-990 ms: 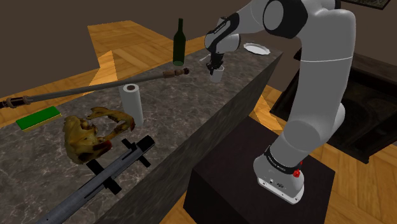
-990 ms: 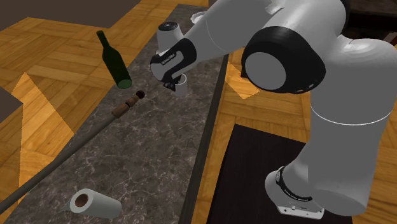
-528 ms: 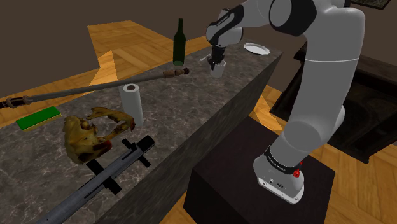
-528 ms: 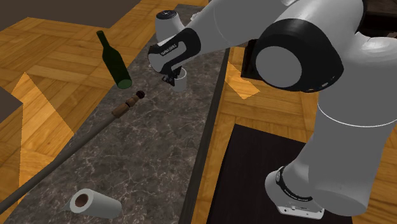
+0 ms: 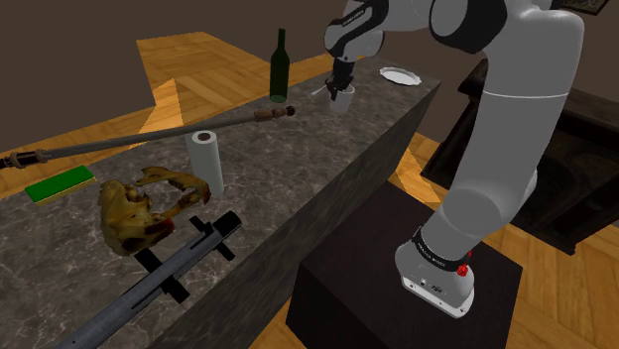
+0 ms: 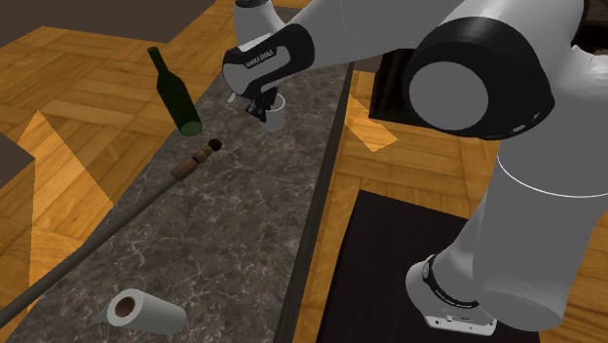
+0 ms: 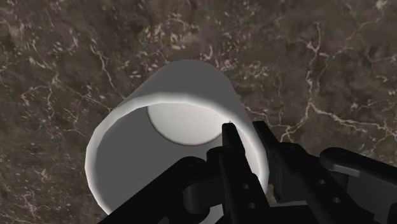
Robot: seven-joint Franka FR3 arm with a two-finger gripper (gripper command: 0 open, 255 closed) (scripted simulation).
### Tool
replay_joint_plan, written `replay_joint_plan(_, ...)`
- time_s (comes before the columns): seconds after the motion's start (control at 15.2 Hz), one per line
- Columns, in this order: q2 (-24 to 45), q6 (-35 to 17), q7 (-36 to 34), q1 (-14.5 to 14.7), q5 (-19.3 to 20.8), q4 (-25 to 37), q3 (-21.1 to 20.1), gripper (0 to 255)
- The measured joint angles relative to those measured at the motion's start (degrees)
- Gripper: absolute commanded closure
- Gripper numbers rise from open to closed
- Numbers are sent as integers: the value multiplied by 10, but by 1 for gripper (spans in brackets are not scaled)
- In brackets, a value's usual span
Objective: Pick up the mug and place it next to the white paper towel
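Dark marble counter [image 5: 298, 149]: one bottle [image 5: 279, 67], one paper towel [image 5: 205, 159], one white mug [image 5: 344, 101] in clamped pincer [image 7: 245, 132].

Dark marble counter [image 5: 298, 164], wooden floor [image 5: 567, 290], brown wall [image 5: 79, 25].

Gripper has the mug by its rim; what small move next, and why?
Probably lift the mug straight up a little: the gripper clasps its wall, one finger inside, one outside, and the paper towel stands well away along the counter.

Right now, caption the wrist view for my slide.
Tool clasps the wall of the white mug over the dark veined counter.
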State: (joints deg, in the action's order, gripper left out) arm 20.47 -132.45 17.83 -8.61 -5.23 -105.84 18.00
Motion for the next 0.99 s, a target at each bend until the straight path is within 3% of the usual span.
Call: replay_joint_plan(0.99,-48,102,-11,6,20,56,8,255)
